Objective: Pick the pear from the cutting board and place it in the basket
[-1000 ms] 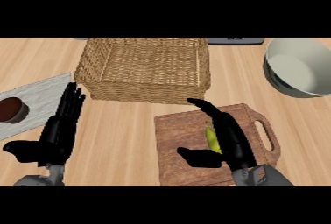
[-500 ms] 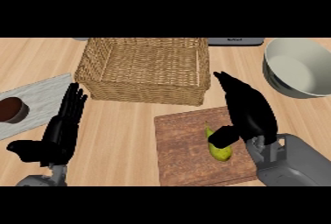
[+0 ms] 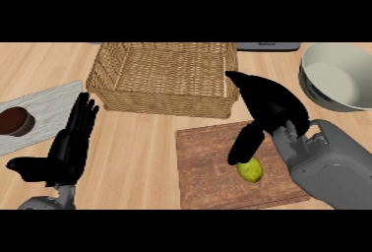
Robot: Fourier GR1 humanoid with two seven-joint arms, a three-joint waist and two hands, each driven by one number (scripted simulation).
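Observation:
A yellow-green pear (image 3: 250,170) lies on the wooden cutting board (image 3: 210,172) at the lower right. My right hand (image 3: 267,106) hovers over the board's far edge with its fingers stretched toward the basket and its thumb pointing down, the thumb tip just above the pear. The hand is open and holds nothing. The woven basket (image 3: 166,78) stands beyond the board, at the top middle, with nothing inside. My left hand (image 3: 70,142) rests open at the lower left, fingers up.
A large white bowl (image 3: 340,76) stands at the right, beyond the board. A pale cloth (image 3: 44,106) at the left carries a small dark brown cup (image 3: 15,121). A grey object (image 3: 267,46) shows at the counter's far edge.
My right hand has lifted and swung right and forward from lying over the pear, so the pear now shows on the board. The left hand has stayed still.

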